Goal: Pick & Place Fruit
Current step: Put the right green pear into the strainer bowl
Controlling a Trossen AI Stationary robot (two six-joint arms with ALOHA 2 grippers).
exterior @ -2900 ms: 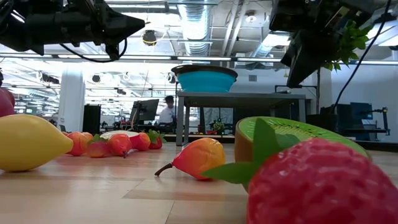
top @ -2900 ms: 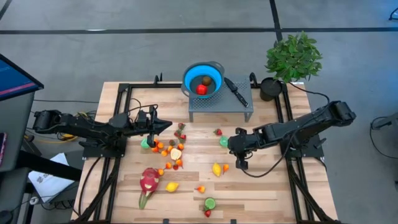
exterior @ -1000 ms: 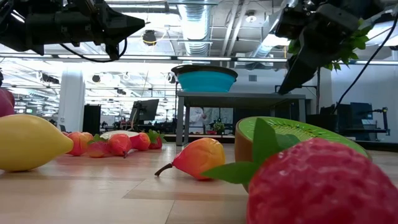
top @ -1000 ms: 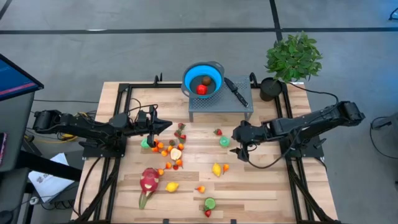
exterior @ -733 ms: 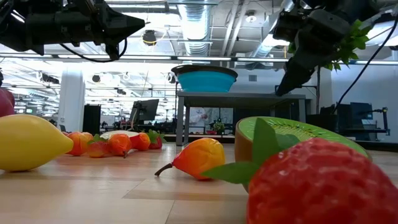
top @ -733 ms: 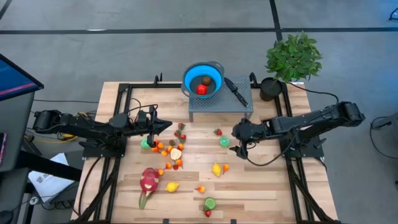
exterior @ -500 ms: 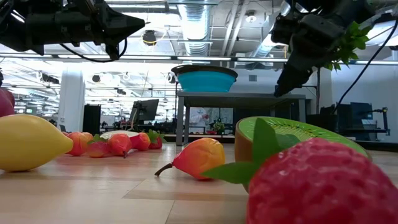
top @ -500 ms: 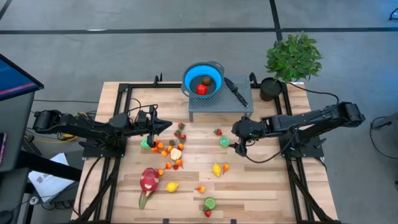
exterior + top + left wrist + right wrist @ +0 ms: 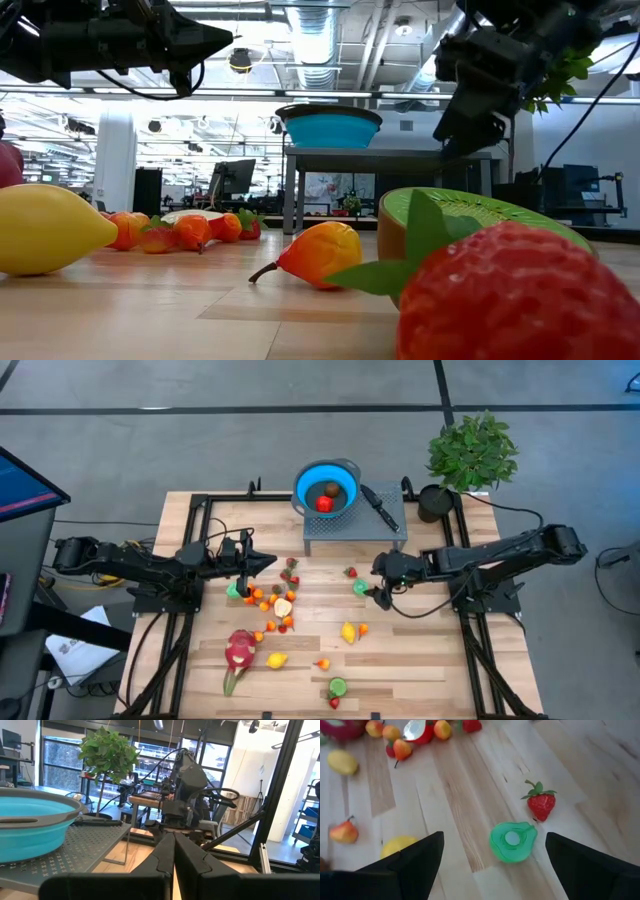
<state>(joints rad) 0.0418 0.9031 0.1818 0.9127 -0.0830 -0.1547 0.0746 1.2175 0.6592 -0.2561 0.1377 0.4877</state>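
My right gripper (image 9: 490, 865) hangs above the table (image 9: 420, 660) with its fingers (image 9: 415, 857) spread wide, and a green fruit half (image 9: 512, 841) lies on the wood between them. A strawberry (image 9: 540, 803) sits just beside that half, and a lemon (image 9: 400, 846) lies near one finger. My left gripper (image 9: 173, 854) waits pinched together over the cluster of small fruit (image 9: 272, 598) on the left. The dragon fruit (image 9: 239, 651) lies nearer the front edge. Two fruits rest in the blue bowl (image 9: 309, 475).
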